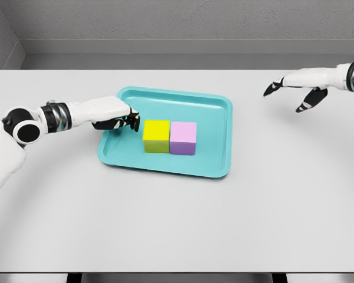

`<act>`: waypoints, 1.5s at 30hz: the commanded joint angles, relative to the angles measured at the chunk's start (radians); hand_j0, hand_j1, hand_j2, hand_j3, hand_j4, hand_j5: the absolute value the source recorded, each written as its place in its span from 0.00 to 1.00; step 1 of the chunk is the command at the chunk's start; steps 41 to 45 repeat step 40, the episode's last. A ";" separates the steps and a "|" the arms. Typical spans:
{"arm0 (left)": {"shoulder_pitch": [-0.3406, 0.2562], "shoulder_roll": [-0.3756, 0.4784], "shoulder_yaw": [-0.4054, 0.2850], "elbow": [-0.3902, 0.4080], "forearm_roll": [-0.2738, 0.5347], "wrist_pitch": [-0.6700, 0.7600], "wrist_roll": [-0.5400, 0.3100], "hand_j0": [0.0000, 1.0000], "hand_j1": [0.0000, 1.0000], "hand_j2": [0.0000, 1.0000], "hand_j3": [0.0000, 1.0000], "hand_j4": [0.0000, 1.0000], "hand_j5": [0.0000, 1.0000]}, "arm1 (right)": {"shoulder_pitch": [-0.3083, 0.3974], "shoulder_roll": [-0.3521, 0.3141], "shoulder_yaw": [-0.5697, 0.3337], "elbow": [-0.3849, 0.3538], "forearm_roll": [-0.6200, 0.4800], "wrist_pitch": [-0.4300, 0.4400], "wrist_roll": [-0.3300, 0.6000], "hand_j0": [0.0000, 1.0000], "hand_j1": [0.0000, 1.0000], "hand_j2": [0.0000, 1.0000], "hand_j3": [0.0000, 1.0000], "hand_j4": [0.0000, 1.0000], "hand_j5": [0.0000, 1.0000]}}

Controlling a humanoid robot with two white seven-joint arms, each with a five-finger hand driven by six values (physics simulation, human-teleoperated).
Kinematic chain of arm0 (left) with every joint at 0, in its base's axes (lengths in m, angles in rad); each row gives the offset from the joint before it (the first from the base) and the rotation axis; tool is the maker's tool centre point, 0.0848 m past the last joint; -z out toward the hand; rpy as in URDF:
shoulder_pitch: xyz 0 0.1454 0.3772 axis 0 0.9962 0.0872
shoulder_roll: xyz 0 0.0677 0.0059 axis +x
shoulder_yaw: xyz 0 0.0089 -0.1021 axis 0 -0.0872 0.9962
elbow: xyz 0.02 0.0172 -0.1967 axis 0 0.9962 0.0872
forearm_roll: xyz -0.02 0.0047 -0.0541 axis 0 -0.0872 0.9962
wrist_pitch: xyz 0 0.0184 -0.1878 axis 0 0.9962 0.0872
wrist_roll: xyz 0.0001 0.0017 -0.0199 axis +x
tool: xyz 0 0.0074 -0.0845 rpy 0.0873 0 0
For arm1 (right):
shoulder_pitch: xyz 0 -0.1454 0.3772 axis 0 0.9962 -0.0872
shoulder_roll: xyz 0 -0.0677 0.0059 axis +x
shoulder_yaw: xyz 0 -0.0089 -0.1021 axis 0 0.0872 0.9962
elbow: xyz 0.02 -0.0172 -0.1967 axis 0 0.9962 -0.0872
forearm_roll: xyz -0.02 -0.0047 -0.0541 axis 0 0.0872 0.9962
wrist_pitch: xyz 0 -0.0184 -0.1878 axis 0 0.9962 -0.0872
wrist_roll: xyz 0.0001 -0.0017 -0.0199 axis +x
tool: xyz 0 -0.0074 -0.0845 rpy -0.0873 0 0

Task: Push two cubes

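Observation:
A yellow cube [156,136] and a pink cube [183,138] sit side by side, touching, in the middle of a teal tray [215,106]. My left hand [123,119] reaches over the tray's left rim with its fingers curled, holding nothing, its fingertips a little left of the yellow cube and apart from it. My right hand [295,88] hovers over the table to the right of the tray, well away from the cubes, with its fingers spread.
The tray lies on a white table [177,224] with a grey wall behind. The table's front edge runs along the bottom of the view.

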 commanded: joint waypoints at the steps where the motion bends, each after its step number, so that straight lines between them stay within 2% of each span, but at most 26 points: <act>1: 0.000 0.001 0.001 -0.002 0.007 0.002 0.000 0.40 0.40 0.40 0.40 0.40 0.40 | 0.000 0.001 -0.004 0.000 -0.006 0.003 0.000 1.00 1.00 1.00 1.00 1.00 1.00; 7: 0.002 -0.012 -0.001 -0.007 0.010 0.002 0.000 0.40 0.40 0.40 0.40 0.40 0.40 | -0.005 0.001 -0.004 0.006 -0.006 0.003 0.000 1.00 1.00 1.00 1.00 1.00 1.00; 9: 0.000 -0.011 -0.027 -0.005 0.021 0.002 0.002 0.40 0.40 0.40 0.40 0.40 0.40 | -0.002 0.004 -0.004 0.006 -0.006 0.003 0.000 1.00 1.00 1.00 1.00 1.00 1.00; 25: 0.006 -0.005 -0.027 -0.003 0.027 0.002 0.002 0.40 0.40 0.40 0.40 0.40 0.40 | -0.002 -0.002 -0.004 -0.002 -0.006 0.003 0.000 1.00 1.00 1.00 1.00 1.00 1.00; 31: 0.009 0.027 -0.019 -0.005 0.058 0.002 0.002 0.42 0.42 0.42 0.42 0.42 0.42 | 0.005 -0.002 -0.002 0.000 -0.004 0.003 0.000 1.00 1.00 1.00 1.00 1.00 1.00; 32: 0.009 0.031 -0.016 -0.016 0.091 0.002 0.004 0.43 0.43 0.43 0.43 0.43 0.43 | 0.005 -0.001 -0.004 0.009 -0.006 0.003 0.000 1.00 1.00 1.00 1.00 1.00 1.00; 34: 0.005 0.141 -0.015 -0.071 0.190 0.002 0.004 0.51 0.51 0.51 0.51 0.51 0.51 | 0.003 0.005 -0.004 0.006 -0.004 0.003 0.000 1.00 1.00 1.00 1.00 1.00 1.00; 35: 0.003 0.231 -0.008 -0.106 0.222 0.002 0.004 0.84 0.84 0.84 0.84 0.84 0.84 | 0.003 0.005 -0.004 0.006 -0.004 0.003 0.000 1.00 1.00 1.00 1.00 1.00 1.00; 36: 0.011 0.288 0.050 -0.112 0.239 0.002 0.004 1.00 1.00 1.00 1.00 1.00 1.00 | 0.003 0.004 -0.004 0.007 -0.004 0.003 0.000 1.00 1.00 1.00 1.00 1.00 1.00; 38: 0.034 0.446 0.067 -0.122 0.297 0.002 -0.006 1.00 1.00 1.00 1.00 1.00 1.00 | 0.003 -0.001 -0.006 0.009 -0.004 0.003 0.000 1.00 1.00 1.00 1.00 1.00 1.00; 45: 0.041 0.457 0.068 -0.140 0.302 0.002 -0.006 1.00 1.00 1.00 1.00 1.00 1.00 | 0.005 -0.001 -0.004 0.015 -0.004 0.003 0.000 1.00 1.00 1.00 1.00 1.00 1.00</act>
